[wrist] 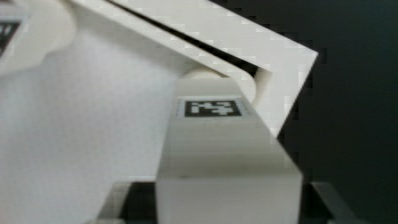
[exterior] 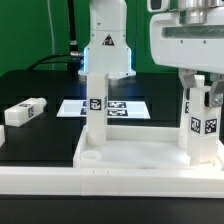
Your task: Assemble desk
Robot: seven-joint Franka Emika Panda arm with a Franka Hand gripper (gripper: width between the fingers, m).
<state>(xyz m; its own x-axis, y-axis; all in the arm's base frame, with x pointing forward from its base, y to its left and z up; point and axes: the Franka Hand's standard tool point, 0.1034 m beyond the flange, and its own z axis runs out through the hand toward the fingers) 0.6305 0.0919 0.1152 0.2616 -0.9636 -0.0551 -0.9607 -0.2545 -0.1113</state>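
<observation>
The white tabletop [exterior: 135, 160] lies tray-side up at the front of the table. One white leg [exterior: 95, 108] stands upright in its far corner on the exterior view's left. My gripper [exterior: 201, 88] is shut on a second tagged leg [exterior: 200, 125] and holds it upright at the near corner on the exterior view's right. That leg's lower end is hidden behind the rim. In the wrist view the held leg [wrist: 222, 150] fills the gap between my fingers [wrist: 139, 203], with the gripper [wrist: 226, 205] over the tabletop [wrist: 80, 130]. A third leg [exterior: 25, 112] lies loose on the black table.
The marker board [exterior: 120, 104] lies flat behind the tabletop, in front of the robot base [exterior: 105, 45]. A long white border bar [exterior: 40, 180] runs along the front on the exterior view's left. Black table surface [exterior: 45, 135] lies between the loose leg and the tabletop.
</observation>
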